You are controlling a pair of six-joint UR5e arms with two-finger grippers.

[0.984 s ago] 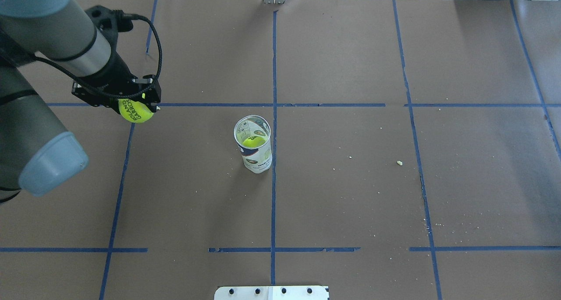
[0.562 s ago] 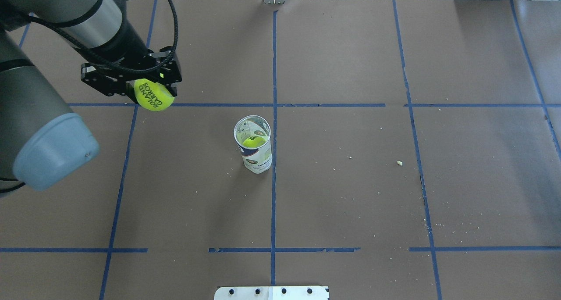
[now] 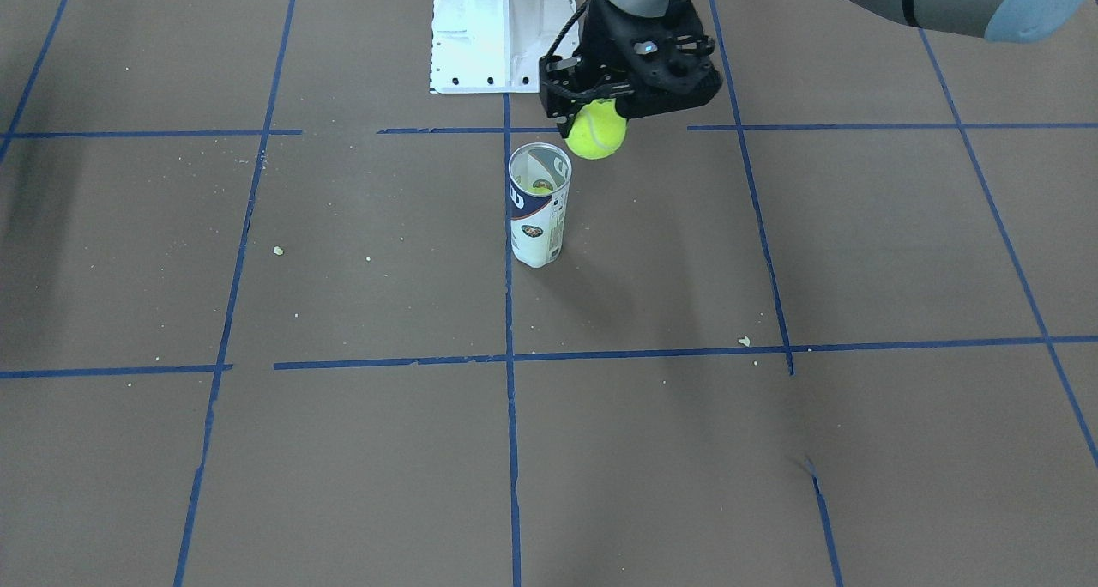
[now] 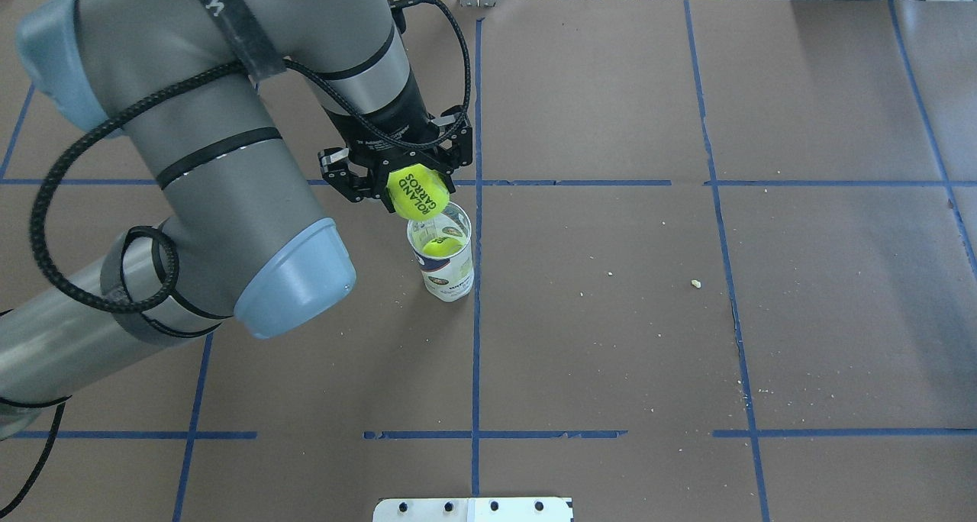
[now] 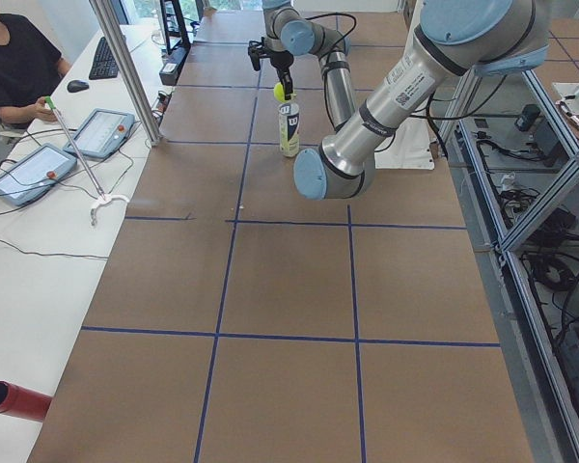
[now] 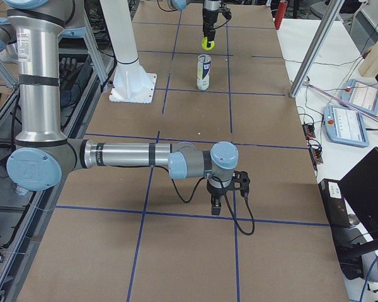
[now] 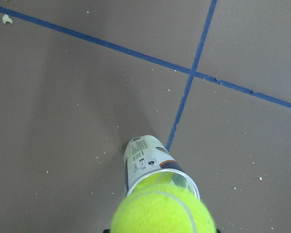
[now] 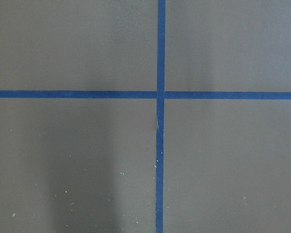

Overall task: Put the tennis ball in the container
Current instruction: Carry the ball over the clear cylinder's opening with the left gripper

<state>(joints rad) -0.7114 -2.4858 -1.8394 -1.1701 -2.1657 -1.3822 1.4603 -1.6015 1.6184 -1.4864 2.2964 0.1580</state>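
My left gripper (image 4: 416, 185) is shut on a yellow-green tennis ball (image 4: 418, 196) with dark lettering, held in the air just above and beside the mouth of the container (image 4: 447, 269). The container is an upright white and navy tube near the table's middle. Another yellow-green ball (image 4: 442, 246) lies inside it. In the front-facing view the held ball (image 3: 596, 130) hangs at the tube's (image 3: 538, 209) rim, toward the robot's base. The left wrist view has the ball (image 7: 162, 213) partly covering the tube (image 7: 144, 160). My right gripper (image 6: 222, 194) hovers low over bare table far from the tube; it is open.
The white metal pedestal (image 3: 500, 29) stands behind the tube, on the robot's side. Blue tape lines and small crumbs (image 4: 695, 283) mark the brown table. An operator (image 5: 10, 58) with tablets sits at the far side; a red cylinder (image 5: 14, 400) lies off the table.
My left arm has swung right with the ball in its grip, from the table's left part to just over the tube's mouth. The tube has not moved.
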